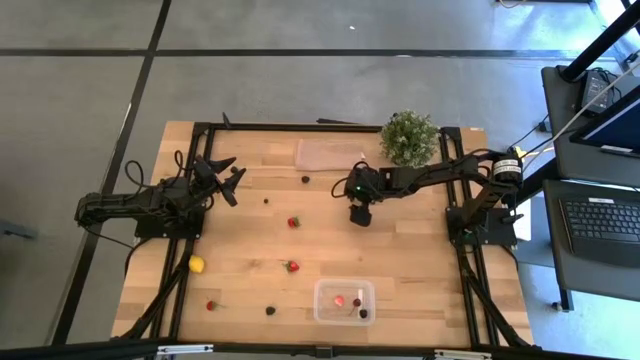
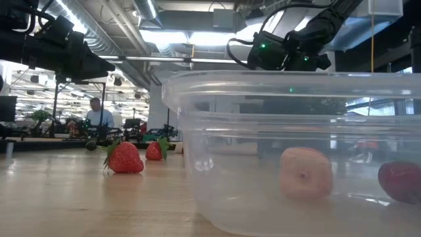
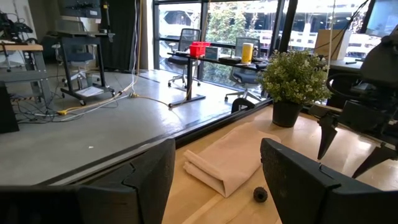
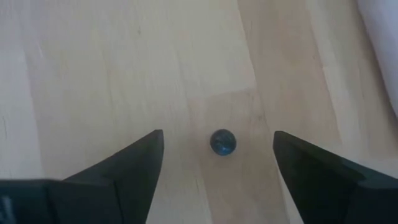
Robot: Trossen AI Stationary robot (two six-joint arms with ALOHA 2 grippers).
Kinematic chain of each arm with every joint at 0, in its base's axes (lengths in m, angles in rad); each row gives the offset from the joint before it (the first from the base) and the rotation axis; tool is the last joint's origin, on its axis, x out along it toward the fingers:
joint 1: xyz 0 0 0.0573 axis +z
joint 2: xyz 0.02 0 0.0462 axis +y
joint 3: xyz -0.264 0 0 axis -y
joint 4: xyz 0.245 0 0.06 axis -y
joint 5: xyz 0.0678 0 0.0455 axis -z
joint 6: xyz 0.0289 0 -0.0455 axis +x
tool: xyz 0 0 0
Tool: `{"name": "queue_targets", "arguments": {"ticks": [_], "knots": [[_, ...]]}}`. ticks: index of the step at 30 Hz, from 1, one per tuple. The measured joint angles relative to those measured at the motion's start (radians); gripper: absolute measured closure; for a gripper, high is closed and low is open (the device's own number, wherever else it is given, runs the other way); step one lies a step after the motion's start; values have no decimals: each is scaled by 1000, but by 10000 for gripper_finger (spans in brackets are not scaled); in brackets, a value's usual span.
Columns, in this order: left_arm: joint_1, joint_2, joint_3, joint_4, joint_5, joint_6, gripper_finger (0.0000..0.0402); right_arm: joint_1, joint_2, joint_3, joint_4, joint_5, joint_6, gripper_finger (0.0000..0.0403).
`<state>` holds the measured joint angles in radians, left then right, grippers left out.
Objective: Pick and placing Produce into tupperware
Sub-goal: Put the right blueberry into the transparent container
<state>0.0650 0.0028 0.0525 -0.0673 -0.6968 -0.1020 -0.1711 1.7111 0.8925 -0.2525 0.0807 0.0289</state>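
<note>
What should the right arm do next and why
Probably lower straight down. The right gripper is open, with a dark berry lying on the bare table between its fingers, not yet touched, so descending and then closing looks like the natural next step.

No text, label, brand, number or sign can be read in any of the four views. Nothing on the table carries legible print, and whatever may be printed on equipment in the room beyond is too small or blurred to make out.
</note>
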Motion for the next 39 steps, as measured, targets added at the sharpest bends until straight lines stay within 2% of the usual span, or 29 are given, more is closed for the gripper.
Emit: {"name": "queue_targets", "arguments": {"ticks": [39], "knots": [[0, 0, 0, 0, 0, 0, 172, -1, 4, 0, -1, -4, 16, 99]]}}
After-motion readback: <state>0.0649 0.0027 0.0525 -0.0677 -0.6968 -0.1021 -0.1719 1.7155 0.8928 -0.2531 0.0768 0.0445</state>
